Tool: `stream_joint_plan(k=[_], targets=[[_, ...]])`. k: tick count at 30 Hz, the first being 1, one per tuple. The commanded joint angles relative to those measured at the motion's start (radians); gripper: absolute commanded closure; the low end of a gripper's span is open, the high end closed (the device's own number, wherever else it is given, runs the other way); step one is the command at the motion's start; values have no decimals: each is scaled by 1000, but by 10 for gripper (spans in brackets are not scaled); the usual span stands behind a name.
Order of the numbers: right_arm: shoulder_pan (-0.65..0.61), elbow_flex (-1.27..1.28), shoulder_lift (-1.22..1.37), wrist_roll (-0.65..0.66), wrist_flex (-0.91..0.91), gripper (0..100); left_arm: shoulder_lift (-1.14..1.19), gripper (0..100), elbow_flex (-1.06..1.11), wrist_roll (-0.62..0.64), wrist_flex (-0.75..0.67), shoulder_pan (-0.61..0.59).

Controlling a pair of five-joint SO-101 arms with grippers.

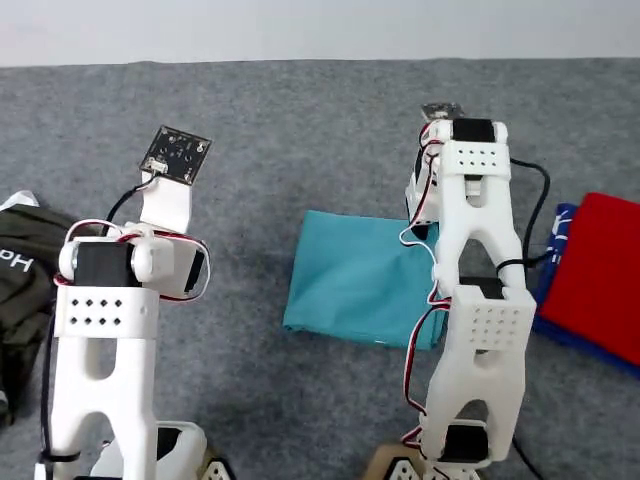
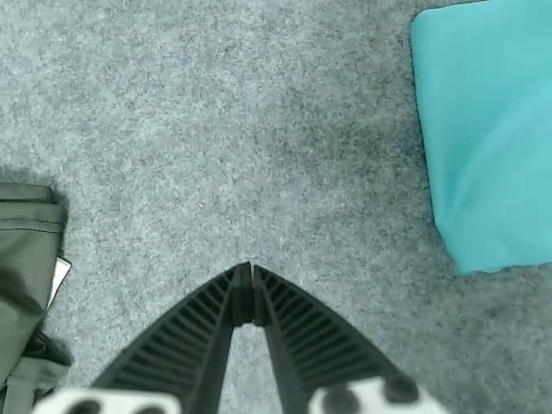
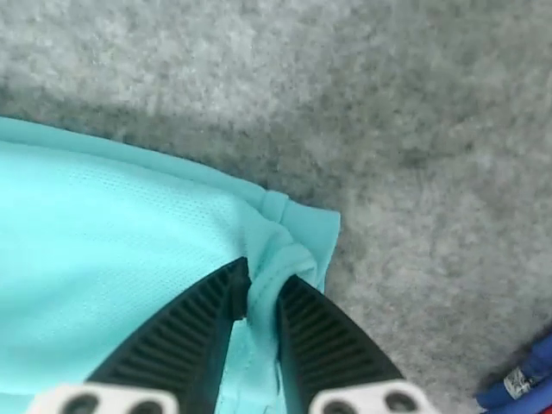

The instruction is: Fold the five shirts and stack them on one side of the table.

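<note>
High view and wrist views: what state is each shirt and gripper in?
teal shirt: folded, flat.
red shirt: folded, atop blue shirt.
blue shirt: folded, underneath.
dark shirt: crumpled, unfolded.
left gripper: shut, empty.
right gripper: shut on teal shirt's corner.

The table (image 1: 250, 130) has a grey, felt-like cover. A folded teal shirt (image 1: 350, 280) lies flat on it. One corner of it is at the right gripper (image 3: 263, 280), with a ridge of cloth pinched between the jaws. Off that gripper's outer side lies a blue shirt (image 1: 560, 240) with a red shirt (image 1: 600, 275) on top. A dark shirt (image 2: 26, 259) lies crumpled to the outer side of the left gripper (image 2: 251, 274) — bare cover lies beneath its closed tips.
</note>
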Motion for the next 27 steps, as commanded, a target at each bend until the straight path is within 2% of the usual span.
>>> stream_joint_plan(k=[1, 5, 12, 15, 18, 20, 24, 27], targets=[[-10, -51, -21, 14, -5, 907, -26, 995, -2, -14, -9, -5], [-12, -51, -110, 11, 4, 780, -26, 995, -2, -14, -9, -5], [-42, -51, -252, 14, 85, 773, -26, 995, -2, -14, -14, -5], [-59, -43, -275, 14, 130, 830, -26, 995, -2, -14, -14, -12], [-58, -43, -283, 17, 128, 990, -26, 995, -2, -9, -9, -12], [-58, -37, -260, 35, 128, 968, -28, 995, -2, -8, -8, -12], [-58, -32, -151, 48, 127, 986, -28, 995, -2, -6, -8, -12], [-13, -38, -38, 51, 107, 990, -28, 995, -2, -6, -8, -12]])
